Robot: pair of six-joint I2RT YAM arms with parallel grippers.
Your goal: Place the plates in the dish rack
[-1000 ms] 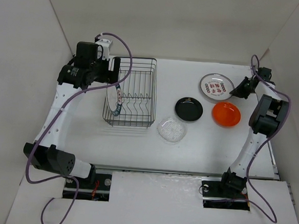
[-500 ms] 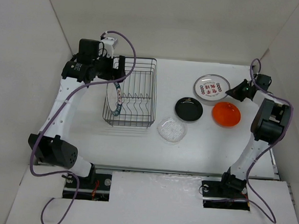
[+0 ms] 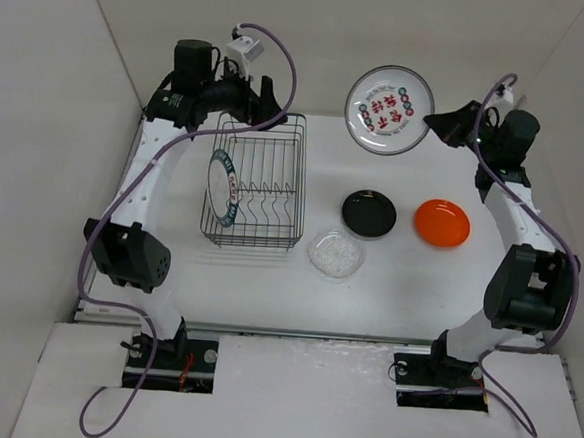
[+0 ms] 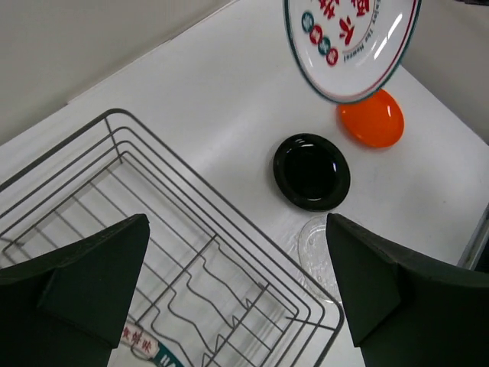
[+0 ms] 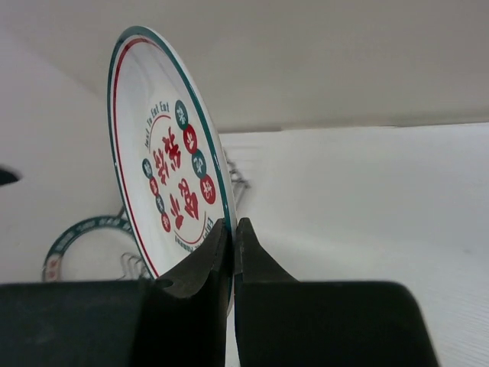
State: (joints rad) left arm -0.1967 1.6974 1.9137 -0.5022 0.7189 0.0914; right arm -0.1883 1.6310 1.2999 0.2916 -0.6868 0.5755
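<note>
The dish rack (image 3: 256, 181) stands at the table's back left. The plate with the dark patterned rim (image 3: 222, 186) stands upright in its left end. My left gripper (image 3: 265, 105) is open and empty, high over the rack's far edge; in the left wrist view the left gripper (image 4: 237, 222) looks down on the rack (image 4: 153, 252). My right gripper (image 3: 441, 123) is shut on the rim of the white plate with red characters (image 3: 388, 109), held face up in the air (image 5: 164, 191). The black plate (image 3: 369, 212), orange plate (image 3: 442, 222) and clear glass plate (image 3: 335, 253) lie on the table.
White walls close the table in at the back (image 3: 334, 42), left and right. The glass plate lies just off the rack's near right corner. A purple cable (image 3: 282, 68) loops above the left wrist.
My right gripper has lifted the red-character plate off the table, up and to the left. My left gripper has risen and moved back from the patterned plate, which stays in the rack.
</note>
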